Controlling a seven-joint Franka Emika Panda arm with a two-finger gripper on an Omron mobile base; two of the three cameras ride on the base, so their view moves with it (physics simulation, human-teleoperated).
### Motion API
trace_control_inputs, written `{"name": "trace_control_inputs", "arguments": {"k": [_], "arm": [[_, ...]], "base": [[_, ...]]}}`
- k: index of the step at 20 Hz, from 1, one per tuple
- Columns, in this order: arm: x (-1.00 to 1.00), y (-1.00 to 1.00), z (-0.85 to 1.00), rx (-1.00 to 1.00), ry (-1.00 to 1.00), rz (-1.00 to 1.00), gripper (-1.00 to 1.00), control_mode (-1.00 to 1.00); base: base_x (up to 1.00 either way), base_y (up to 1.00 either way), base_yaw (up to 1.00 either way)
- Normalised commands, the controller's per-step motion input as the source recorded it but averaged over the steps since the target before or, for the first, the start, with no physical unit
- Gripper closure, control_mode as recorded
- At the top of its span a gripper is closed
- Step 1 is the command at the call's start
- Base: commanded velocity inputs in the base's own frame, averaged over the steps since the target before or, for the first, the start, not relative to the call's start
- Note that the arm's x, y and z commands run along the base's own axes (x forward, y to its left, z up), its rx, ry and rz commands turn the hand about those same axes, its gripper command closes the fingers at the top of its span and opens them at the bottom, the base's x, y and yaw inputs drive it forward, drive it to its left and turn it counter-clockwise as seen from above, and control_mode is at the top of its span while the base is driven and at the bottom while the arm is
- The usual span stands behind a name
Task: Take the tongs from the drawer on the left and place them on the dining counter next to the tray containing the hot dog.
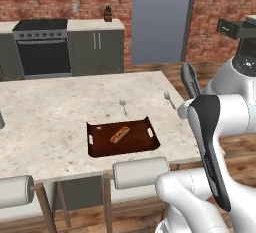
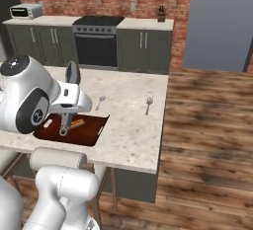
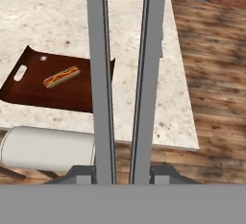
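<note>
The fingers (image 3: 122, 172) of the robot hand are pinching the tongs (image 3: 125, 74): in the hand view the two long grey metal arms rise straight up from between the small dark tips, close together and almost parallel. In the right base view the tongs (image 2: 72, 83) stand nearly upright in the hand, held in the air in front of the left part of the tray (image 2: 74, 131).

The dark brown tray (image 1: 102, 147) lies on the beige speckled worktop (image 1: 50, 117) of the dining island, close to its near edge. The hot dog (image 1: 120, 134) rests in the middle of the tray, lying slanted. From the tray, a small silver spoon (image 1: 123, 107) lies on the worktop at about 12 o'clock, just beyond the far rim, and a second small utensil (image 1: 169, 99) lies at about 2 o'clock, near the right edge of the worktop. Round pale stools (image 1: 141, 172) stand under the near edge. Behind the island, a black oven (image 1: 42, 52) stands among dark cabinets at the brick wall.
</note>
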Motion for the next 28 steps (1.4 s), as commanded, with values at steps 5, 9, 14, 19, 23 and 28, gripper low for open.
{"name": "trace_control_inputs", "arguments": {"k": [5, 9, 14, 19, 23, 28], "arm": [[0.0, 0.0, 0.0, 0.0, 0.0, 0.0, 1.0, 1.0], [0.0, 0.0, 0.0, 0.0, 0.0, 0.0, 1.0, 1.0], [0.1, -0.03, 0.0, 0.0, 0.05, -0.01, 1.0, -1.0], [0.44, -0.02, 0.0, 0.0, 0.17, -0.03, 1.0, -1.0], [0.46, -0.04, -0.09, 0.01, 0.11, -0.04, 1.0, -1.0], [0.5, -0.12, -0.34, 0.07, 0.05, -0.01, 1.0, -1.0]], "base": [[0.39, 0.0, -0.05], [0.28, -0.02, -0.03], [0.11, -0.02, -0.01], [0.0, 0.0, 0.0], [0.0, 0.0, 0.0], [0.0, 0.0, 0.0]]}}
